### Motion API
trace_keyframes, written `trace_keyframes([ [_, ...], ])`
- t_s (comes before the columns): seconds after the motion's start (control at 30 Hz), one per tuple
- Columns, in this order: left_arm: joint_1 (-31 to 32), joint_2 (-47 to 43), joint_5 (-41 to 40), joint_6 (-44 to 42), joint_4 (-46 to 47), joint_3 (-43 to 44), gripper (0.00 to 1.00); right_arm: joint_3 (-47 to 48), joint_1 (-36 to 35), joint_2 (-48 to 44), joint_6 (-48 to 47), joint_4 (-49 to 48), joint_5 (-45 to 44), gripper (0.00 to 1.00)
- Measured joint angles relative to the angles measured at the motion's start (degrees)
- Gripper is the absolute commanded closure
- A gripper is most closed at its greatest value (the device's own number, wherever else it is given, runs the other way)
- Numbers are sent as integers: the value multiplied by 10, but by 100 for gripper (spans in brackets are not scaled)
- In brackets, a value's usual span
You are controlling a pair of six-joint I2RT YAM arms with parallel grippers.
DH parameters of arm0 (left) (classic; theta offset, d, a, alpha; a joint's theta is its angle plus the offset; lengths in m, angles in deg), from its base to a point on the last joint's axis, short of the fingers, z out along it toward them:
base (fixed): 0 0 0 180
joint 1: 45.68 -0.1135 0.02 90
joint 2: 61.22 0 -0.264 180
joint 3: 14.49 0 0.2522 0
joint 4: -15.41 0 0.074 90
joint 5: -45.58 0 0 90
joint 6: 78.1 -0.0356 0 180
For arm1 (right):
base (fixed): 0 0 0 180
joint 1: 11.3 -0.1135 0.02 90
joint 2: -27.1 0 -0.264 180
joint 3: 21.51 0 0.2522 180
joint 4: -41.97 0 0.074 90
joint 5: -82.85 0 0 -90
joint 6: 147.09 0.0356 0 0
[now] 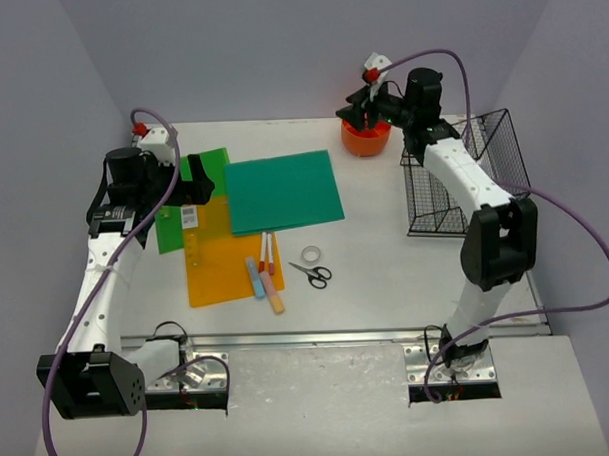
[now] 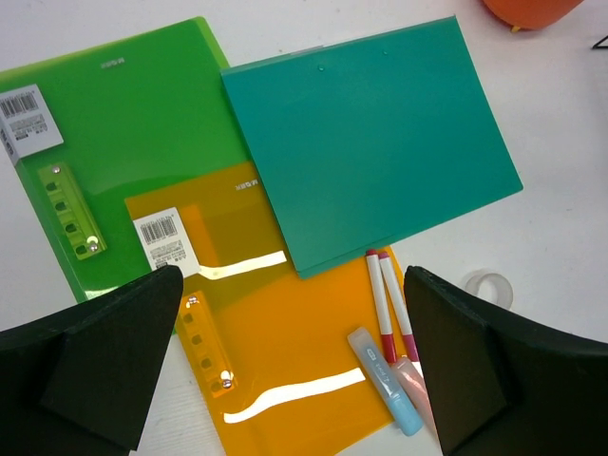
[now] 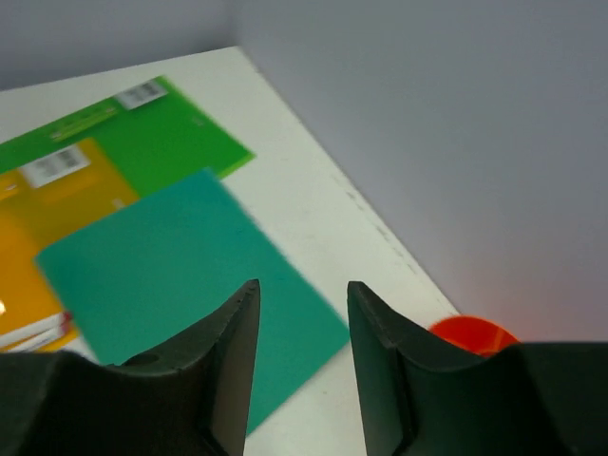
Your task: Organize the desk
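Note:
On the white desk [image 1: 387,285] lie a green folder [image 1: 174,228], an orange folder [image 1: 221,271] and a teal folder [image 1: 283,192], overlapping. Two red-capped markers [image 1: 267,251], a blue glue stick [image 1: 254,278] and a pink one [image 1: 274,293] rest at the orange folder's right edge. Scissors [image 1: 312,275] and a tape roll [image 1: 310,254] lie beside them. My left gripper [image 1: 195,187] hovers open over the folders [image 2: 293,285], nothing between its fingers. My right gripper [image 1: 358,110] hangs above an orange cup [image 1: 366,138], jaws apart and empty [image 3: 302,294].
A black wire basket [image 1: 463,172] stands at the desk's right edge, next to my right arm. Lavender walls close in the back and sides. A metal rail [image 1: 328,337] runs along the front edge.

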Motion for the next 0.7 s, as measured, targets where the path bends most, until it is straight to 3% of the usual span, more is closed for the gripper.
trace_keyframes([
  [0.07,0,-9,0,2,1,-13,0,-24,-38,-59,-57,80,23,62],
  [0.13,0,-17,0,4,1,-24,0,-43,-79,-90,-102,156,39,56],
  [0.23,0,-29,-1,6,1,-38,0,-64,-133,-96,-158,280,52,36],
  [0.5,0,-50,-4,6,1,-57,0,-67,-214,4,-205,522,-63,23],
  [0.7,0,-50,-10,8,1,-61,0,37,-276,96,-198,642,-169,15],
])
